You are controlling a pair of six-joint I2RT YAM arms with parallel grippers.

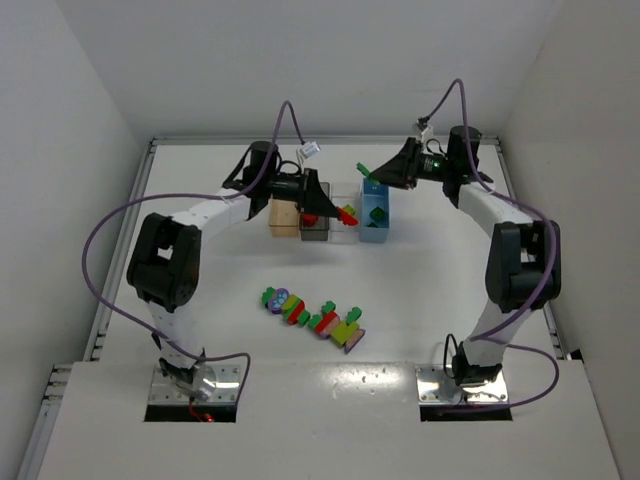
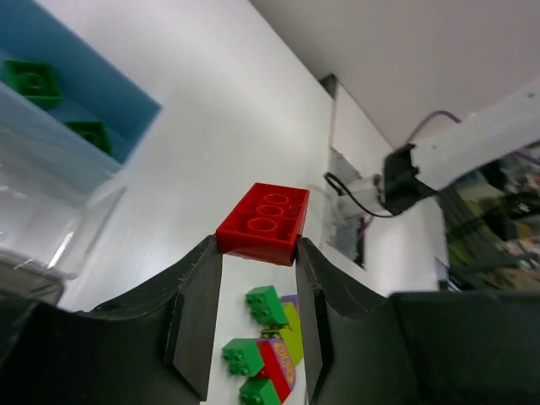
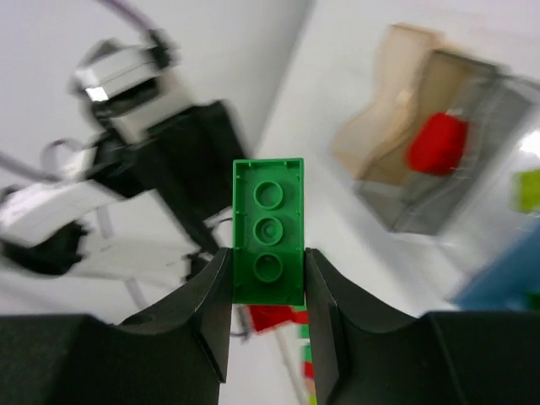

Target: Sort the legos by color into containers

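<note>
Drop-off step, by the look of it. Red brick (image 2: 263, 221) clamped by left gripper (image 2: 257, 253), jaws nearly closed, over clear bin (image 1: 314, 228). Green brick (image 3: 268, 228) pinched by half-open right gripper (image 3: 268, 261), 12 o'clock of blue bin (image 1: 375, 215). Release into matching bins needed next. Mixed lego cluster (image 1: 312, 317) left unsorted at 6 o'clock.

Red lego (image 2: 263, 221) in the closed left hand (image 2: 257, 251)

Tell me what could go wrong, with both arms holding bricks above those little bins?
1. The left gripper pinches the red brick only at its fingertips, so it might slip early.
2. The dark grey bin and clear bin sit side by side, so the brick could drop into the wrong one.
3. The right gripper, holding a green brick, works close by, so the arms might bump.
</note>
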